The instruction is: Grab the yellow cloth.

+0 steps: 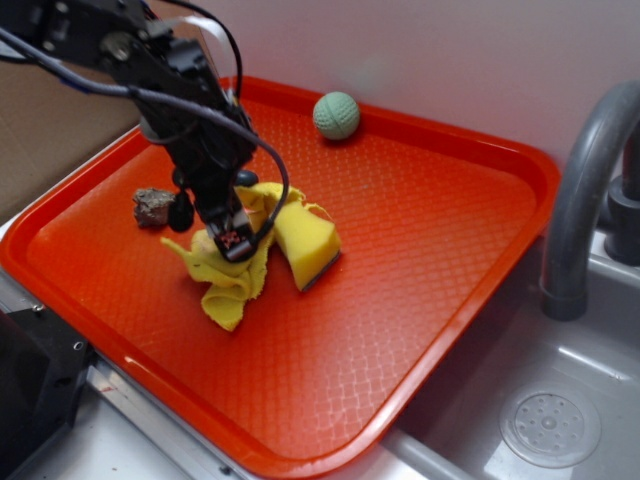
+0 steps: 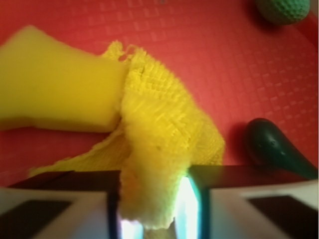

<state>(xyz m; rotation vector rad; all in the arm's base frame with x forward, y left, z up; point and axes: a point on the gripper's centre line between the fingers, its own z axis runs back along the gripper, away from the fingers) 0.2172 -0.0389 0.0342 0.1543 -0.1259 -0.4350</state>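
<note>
Pincer (image 2: pixel 157 204) clamped on the yellow cloth (image 2: pixel 159 139) — bunched between its fingers, seemingly lifted.

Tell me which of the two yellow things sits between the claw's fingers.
The yellow cloth, the thin waffle-textured rag, runs up between the claw fingers. The yellow sponge, a smooth solid block, lies beside it, outside the grip.

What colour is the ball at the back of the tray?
The ball is pale green with a knobbly surface, clearest in the exterior view.
</note>
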